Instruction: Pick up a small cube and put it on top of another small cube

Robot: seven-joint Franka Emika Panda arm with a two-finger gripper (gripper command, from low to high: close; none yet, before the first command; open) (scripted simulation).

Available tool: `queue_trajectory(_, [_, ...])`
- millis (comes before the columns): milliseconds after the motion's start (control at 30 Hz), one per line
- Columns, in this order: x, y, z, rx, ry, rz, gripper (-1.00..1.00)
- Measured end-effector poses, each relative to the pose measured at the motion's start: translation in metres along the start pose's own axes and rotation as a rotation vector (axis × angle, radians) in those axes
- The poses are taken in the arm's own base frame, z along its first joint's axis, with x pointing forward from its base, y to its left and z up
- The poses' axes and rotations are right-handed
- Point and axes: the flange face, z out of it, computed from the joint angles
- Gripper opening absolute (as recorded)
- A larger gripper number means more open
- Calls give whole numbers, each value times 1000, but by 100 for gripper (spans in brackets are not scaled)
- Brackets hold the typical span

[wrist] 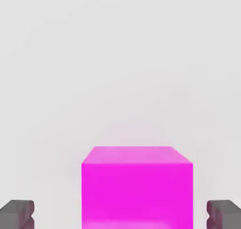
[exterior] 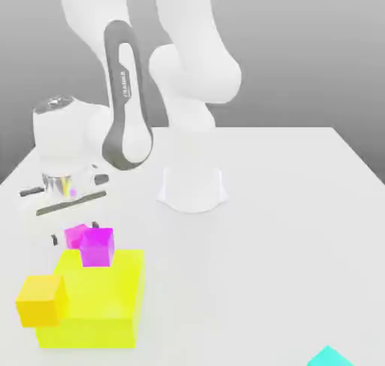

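The gripper [exterior: 75,232] was on the far side of the block [exterior: 99,293], toward the arm's base [exterior: 192,190], its fingers pointing down. Its fingers stood wide apart — one on either side of the pink cube [exterior: 74,237], with a gap between each finger and the cube in the hand view. Nothing was clamped between them.

The pink cube lay just behind the block in the exterior view, partly hidden by the purple cube [exterior: 96,247]. In the hand view its bright face and paler adjoining face were both plain, with the pale table [exterior: 256,259] around it.

The purple cube overlapped the block's far edge and seemed to sit on top of it. The orange cube [exterior: 40,301] was at the block's near corner on the exterior view's left, covering part of that corner; whether it rested on the block or stood against it could not be told.

Well apart from the block, toward the exterior view's right and nearer the camera, a corner of a cyan thing [exterior: 328,358] was visible. The base stood well behind the block — farther toward the exterior view's right than the gripper.
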Motion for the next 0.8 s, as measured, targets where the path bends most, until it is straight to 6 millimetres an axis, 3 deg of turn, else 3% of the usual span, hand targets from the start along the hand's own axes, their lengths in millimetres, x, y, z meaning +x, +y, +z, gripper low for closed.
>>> queue_trajectory(33, [1,1,4,-2,1,-1,-100])
queue_trajectory(267, [2,1,5,0,0,-1,-100])
queue_trajectory(767, [1,0,-58,0,0,0,-100])
queue_trajectory(800, [-6,1,-61,-2,0,-19,-100])
